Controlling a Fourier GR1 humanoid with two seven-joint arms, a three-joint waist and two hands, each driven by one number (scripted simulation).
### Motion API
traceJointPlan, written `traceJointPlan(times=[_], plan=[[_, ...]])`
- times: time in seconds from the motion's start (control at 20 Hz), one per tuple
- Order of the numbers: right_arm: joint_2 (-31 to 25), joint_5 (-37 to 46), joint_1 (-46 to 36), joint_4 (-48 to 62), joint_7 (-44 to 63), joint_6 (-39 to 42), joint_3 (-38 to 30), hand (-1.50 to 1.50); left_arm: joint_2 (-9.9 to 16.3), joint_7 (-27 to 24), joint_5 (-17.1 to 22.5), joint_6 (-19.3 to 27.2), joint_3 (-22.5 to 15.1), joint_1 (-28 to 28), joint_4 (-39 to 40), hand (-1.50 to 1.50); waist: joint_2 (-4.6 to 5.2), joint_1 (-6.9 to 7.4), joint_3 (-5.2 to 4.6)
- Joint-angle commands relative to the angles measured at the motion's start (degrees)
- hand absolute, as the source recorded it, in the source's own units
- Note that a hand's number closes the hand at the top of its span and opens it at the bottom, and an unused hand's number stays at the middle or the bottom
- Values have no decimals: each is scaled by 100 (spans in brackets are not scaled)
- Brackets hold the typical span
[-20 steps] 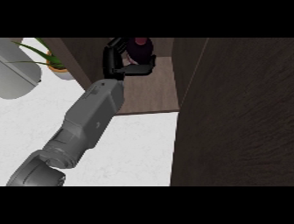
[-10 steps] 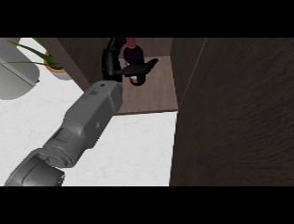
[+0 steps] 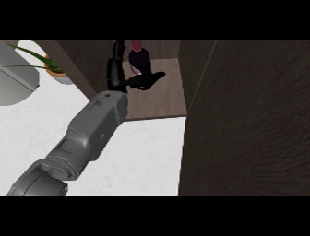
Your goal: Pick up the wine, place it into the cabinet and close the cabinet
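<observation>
A white marbled counter (image 3: 144, 152) carried a potted plant (image 3: 56, 71) at far left; the wine (image 3: 139, 57) stood on the cabinet shelf (image 3: 159, 103).

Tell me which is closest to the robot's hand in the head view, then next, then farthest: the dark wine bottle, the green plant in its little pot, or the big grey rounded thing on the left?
From the hand:
1. Dark wine bottle, right beside the hand, inside the dark wooden cabinet.
2. Green plant in its little pot, left of the hand, on the white counter.
3. Big grey rounded thing, farthest, at the left edge.
</observation>
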Motion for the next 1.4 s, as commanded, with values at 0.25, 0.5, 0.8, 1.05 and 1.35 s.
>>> traceJointPlan(times=[0.25,0.5,0.8,1.05,1.35], plan=[[69,-21,-278,-150,211,-206,16,-150,48,-402,81,-81,189,280,-83,-150,31,31,-22],[-19,-134,84,-86,-53,69,19,-150,205,-697,-75,-540,89,607,-45,-150,40,24,-18],[17,-30,187,-317,171,-59,251,-150,42,-461,-59,-649,161,316,-61,-150,-5,49,-18],[-49,-192,-63,-58,109,-14,58,-150,98,-337,-128,-969,115,171,-80,-150,14,70,-19],[68,57,151,-240,92,-87,317,-150,-29,-721,49,-1339,38,724,-140,-150,-59,98,-18]])
